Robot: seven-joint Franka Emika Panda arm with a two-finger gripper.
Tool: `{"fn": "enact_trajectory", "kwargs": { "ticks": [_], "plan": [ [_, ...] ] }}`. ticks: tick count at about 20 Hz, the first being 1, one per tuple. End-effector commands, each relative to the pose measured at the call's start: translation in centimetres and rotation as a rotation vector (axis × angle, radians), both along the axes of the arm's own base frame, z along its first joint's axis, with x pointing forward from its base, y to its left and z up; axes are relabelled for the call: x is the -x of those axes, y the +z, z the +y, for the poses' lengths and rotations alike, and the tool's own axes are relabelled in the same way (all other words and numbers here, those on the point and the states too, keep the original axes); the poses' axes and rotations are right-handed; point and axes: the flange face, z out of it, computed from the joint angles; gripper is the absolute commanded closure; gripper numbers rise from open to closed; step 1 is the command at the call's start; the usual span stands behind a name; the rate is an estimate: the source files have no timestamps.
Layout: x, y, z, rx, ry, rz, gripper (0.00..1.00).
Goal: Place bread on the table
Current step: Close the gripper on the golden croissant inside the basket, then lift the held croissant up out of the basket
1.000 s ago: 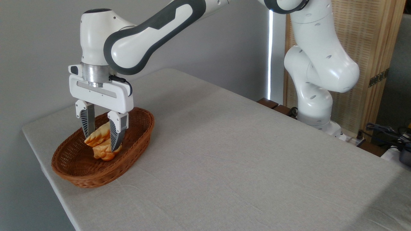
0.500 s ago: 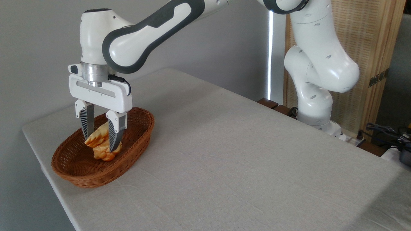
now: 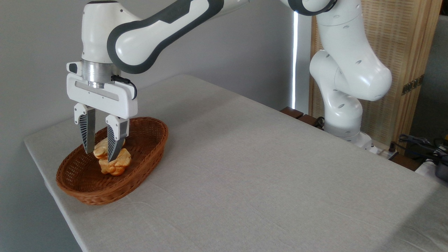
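Hanging over the left part of the brown oval wicker basket [image 3: 115,175], the white two-finger gripper [image 3: 99,156] points down at a slight tilt, its two dark ribbed fingers [image 3: 86,131] reaching below the basket's far rim. The fingers stand a wide gap apart, and the pale golden braided bread [image 3: 100,148] with orange-brown edges shows between them at tip level; the jaws are closing but have not yet closed on it. The bread is inside the basket, above a small lumpy round golden roll [image 3: 114,165], which lies on the basket floor just right of and below the fingertips. Whether the bread rests on the roll or is lifted clear of it cannot be told.

Count: one basket, one bread, one roll, one white and grey robot arm [image 3: 164,29] with one gripper. The basket stands near the left corner of the large table covered with plain light grey-beige cloth [image 3: 262,168]. No bread lies on the cloth itself.
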Motion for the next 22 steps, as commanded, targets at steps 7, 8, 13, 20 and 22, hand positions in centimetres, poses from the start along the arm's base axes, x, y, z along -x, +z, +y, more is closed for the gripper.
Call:
{"fn": "enact_trajectory", "kwargs": {
  "ticks": [7, 8, 13, 20, 22],
  "plan": [
    [-0.1, -1.4, -0.8, -0.018, -0.023, 0.022, 0.78],
    [-0.1, -1.4, -0.8, -0.018, -0.023, 0.022, 0.82],
    [-0.2, -1.0, -0.8, -0.007, -0.025, 0.002, 0.88],
    [-0.2, -0.8, -0.8, -0.008, -0.025, -0.001, 0.91],
    [-0.2, -0.8, -0.8, -0.008, -0.025, -0.001, 0.91]
  ]
}}
